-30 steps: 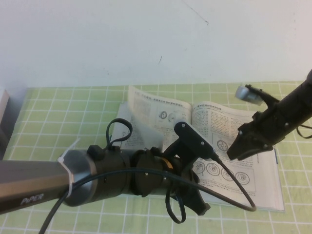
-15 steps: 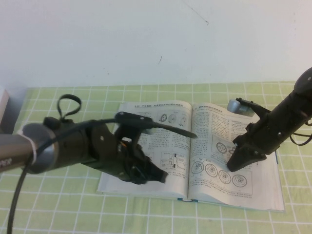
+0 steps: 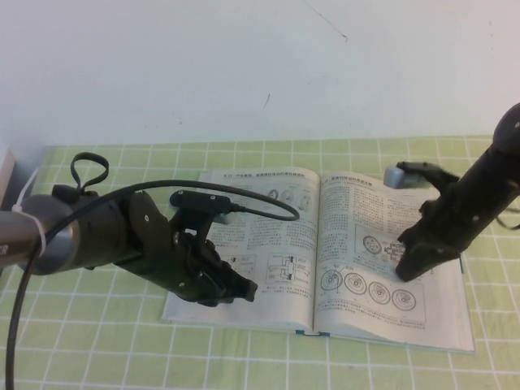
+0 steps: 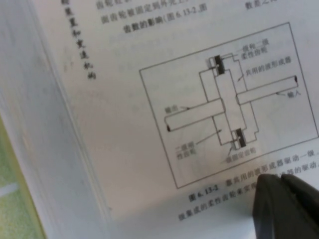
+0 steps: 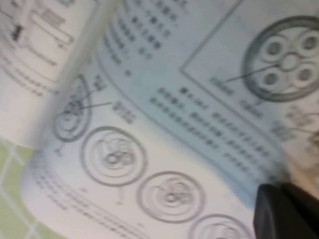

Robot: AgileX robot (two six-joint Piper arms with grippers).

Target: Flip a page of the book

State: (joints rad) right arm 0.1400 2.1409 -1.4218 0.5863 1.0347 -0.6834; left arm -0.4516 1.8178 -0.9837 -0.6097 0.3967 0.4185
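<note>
The book (image 3: 367, 318) lies open on the green grid mat. The page (image 3: 262, 218) lies flat as its left-hand leaf, showing round drawings above boxed diagrams (image 4: 227, 107). My left gripper (image 3: 246, 290) is shut and holds nothing, its tip low over that page just below a boxed diagram; the left wrist view shows the dark fingers (image 4: 294, 204) pressed together. My right gripper (image 3: 404, 273) is shut and holds nothing, its tip down on the right-hand leaf beside a row of round drawings (image 5: 114, 155). In the right wrist view its fingers (image 5: 291, 214) are closed together.
The green grid mat (image 3: 97, 357) ends at a white wall behind. A grey object (image 3: 5, 166) sits at the far left edge. The left arm's black cable (image 3: 244, 191) arcs over the upper part of the left leaf. Blue cover edge (image 3: 302, 331) shows at the book's front.
The page that stood lifted over the left side now lies flat. My left arm has swung left and lower. My right gripper has shut and shifted slightly right on the right-hand leaf.
</note>
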